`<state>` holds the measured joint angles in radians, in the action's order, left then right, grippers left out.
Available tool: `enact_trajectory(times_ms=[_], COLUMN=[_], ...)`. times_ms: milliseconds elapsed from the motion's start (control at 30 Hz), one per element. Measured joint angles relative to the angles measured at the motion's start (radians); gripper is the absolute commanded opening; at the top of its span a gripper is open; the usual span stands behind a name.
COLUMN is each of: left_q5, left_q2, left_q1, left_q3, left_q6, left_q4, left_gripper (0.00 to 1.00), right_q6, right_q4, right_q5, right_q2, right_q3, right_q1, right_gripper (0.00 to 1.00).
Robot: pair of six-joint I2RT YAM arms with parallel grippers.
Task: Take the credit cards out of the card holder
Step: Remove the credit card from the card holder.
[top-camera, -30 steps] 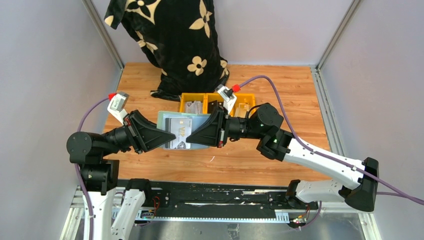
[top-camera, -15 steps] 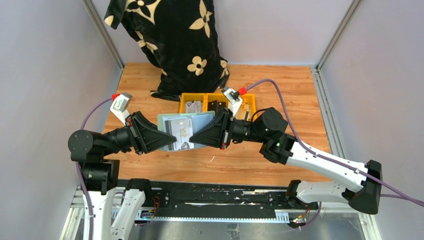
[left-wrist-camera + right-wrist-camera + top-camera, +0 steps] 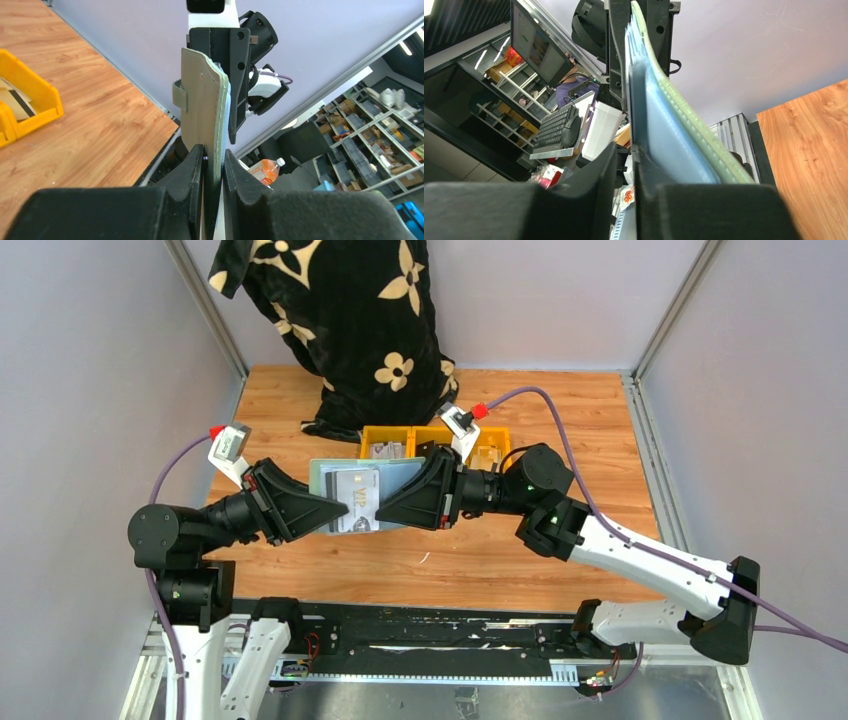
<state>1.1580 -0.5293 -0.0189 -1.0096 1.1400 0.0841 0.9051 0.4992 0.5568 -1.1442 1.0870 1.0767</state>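
Card holder (image 3: 398,474): open, sage-green outside and pale blue inside, held up off the bench at the centre of the overhead view, between the two pincers. Both wrist views show it edge-on (image 3: 200,110) (image 3: 664,130).
Credit card (image 3: 355,498): a pale card lettered "VIP" lies against the holder's open inside, around its middle. I cannot tell how deep it sits in a pocket.
Left pincer (image 3: 330,512): reaches in from the left of the frame. It is clenched on the holder's near edge (image 3: 213,162), one finger on the green outer face and the other on the inner side.
Right pincer (image 3: 383,512): reaches in from the right, its tip at the holder's right half. The fingers stand a narrow gap apart (image 3: 630,152), and the blue lining runs along one finger. I cannot tell whether it grips anything.
Yellow bins (image 3: 385,429): a row on the bench just above the holder in the frame, with small items inside.
Cloth (image 3: 350,320): black with cream flowers, upper centre, reaching down to the bench.
Bench (image 3: 560,420): wood-grain top.
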Motion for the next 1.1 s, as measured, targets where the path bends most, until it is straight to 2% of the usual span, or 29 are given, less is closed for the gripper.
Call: enact_trajectory(times_ms=[67,133,233,300,467,667,700,733,800,967,1100], left_q5=[-0.011,-0.014,-0.018,-0.02,-0.041,-0.058,-0.055,-0.058,-0.063,-0.043,-0.037], left_q2=[0.002,0.002,0.003,0.003,0.004,0.009,0.009,0.01,0.011,0.018,0.011], left_q1=[0.002,0.002,0.003,0.003,0.004,0.005,0.006,0.006,0.007,0.004,0.004], left_q3=[-0.009,-0.014,-0.014,-0.014,-0.014,-0.014,-0.014,-0.012,-0.009,0.032,0.043], left_q6=[-0.003,-0.005,-0.008,-0.013,-0.019,-0.032,-0.034,-0.037,-0.037,-0.017,0.008], left_q4=[-0.005,-0.005,-0.004,0.0,0.0,0.003,0.008,0.013,0.015,0.021,0.022], left_gripper=[0.0,0.0,0.0,0.0,0.0,0.0,0.02,0.12,0.39,0.54,0.56], right_q6=[0.002,0.003,0.008,0.013,0.008,0.003,0.003,0.002,-0.002,-0.007,-0.011], right_q4=[-0.002,-0.003,-0.003,-0.005,-0.061,-0.095,-0.102,-0.103,-0.107,-0.104,-0.105], right_q5=[0.008,0.014,0.019,0.019,0.001,-0.034,-0.033,-0.034,-0.034,-0.033,-0.024], right_q2=[-0.015,-0.02,-0.023,-0.024,-0.035,-0.062,-0.07,-0.074,-0.076,-0.094,-0.112], right_q3=[0.016,0.017,0.017,0.02,0.067,0.088,0.095,0.098,0.1,0.115,0.126], right_q1=[-0.002,-0.002,-0.002,-0.002,-0.002,-0.003,-0.003,-0.003,-0.003,0.002,0.003], right_gripper=[0.12,0.13,0.34,0.38,0.25,0.01,0.0,0.0,0.0,0.0,0.0])
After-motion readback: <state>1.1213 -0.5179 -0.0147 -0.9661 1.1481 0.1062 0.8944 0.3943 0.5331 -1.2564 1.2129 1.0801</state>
